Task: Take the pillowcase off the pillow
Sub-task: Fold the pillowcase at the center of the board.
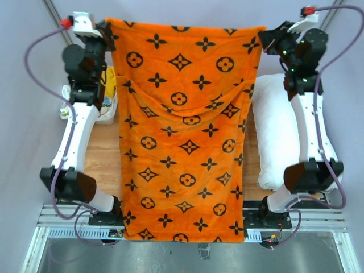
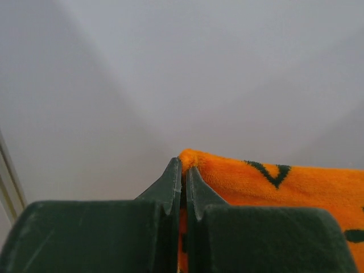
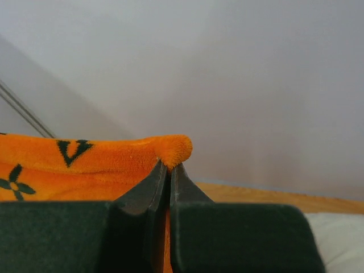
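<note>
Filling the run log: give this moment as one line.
left gripper shut on pillowcase corner | right gripper shut on other corner | pillowcase held spread, off pillow | pillow bare, at right

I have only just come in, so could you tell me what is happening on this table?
Both arms hold the orange pillowcase by its two far corners: the left gripper is shut on one corner, the right gripper on the other. The case is spread wide between them, reaching down past the arm bases. The white pillow lies bare on the table beneath the right arm, so the case looks already off it.
</note>
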You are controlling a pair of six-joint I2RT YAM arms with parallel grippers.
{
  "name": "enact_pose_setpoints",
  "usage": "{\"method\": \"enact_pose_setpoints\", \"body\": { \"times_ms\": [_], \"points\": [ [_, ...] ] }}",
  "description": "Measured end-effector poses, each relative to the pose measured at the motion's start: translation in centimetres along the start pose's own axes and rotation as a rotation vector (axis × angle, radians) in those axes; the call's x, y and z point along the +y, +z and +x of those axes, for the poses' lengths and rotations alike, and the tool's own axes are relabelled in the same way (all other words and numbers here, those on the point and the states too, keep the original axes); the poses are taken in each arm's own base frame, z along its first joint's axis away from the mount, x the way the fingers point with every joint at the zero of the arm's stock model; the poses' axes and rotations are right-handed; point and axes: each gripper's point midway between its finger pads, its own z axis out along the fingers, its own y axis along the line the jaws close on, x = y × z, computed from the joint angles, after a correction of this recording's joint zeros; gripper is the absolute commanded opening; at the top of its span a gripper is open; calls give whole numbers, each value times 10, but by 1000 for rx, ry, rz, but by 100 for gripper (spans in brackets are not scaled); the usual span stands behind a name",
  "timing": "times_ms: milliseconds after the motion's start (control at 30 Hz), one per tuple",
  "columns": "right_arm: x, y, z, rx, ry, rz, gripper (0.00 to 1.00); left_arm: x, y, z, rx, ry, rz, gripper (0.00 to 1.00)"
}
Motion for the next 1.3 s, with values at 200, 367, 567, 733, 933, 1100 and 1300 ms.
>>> {"method": "enact_pose_setpoints", "body": {
  "times_ms": [200,367,567,733,933,1100,1300],
  "points": [
    [-71,58,124,226,131,39,1,11,17,191,213,16,-17,0],
    [-111,72,203,355,238,79,1,21,11,300,345,-9,-42,0],
    [-114,79,210,359,252,71,1,23,27,306,305,-30,-37,0],
    [-112,102,176,280,207,30,1,18,52,266,194,-38,-10,0],
    [-113,123,161,246,175,-2,1,16,81,240,122,-37,4,0],
    [-108,125,153,235,162,-25,1,14,89,235,99,-44,18,0],
    [-93,130,105,143,102,-73,1,9,112,210,27,-51,44,0]
  ]
}}
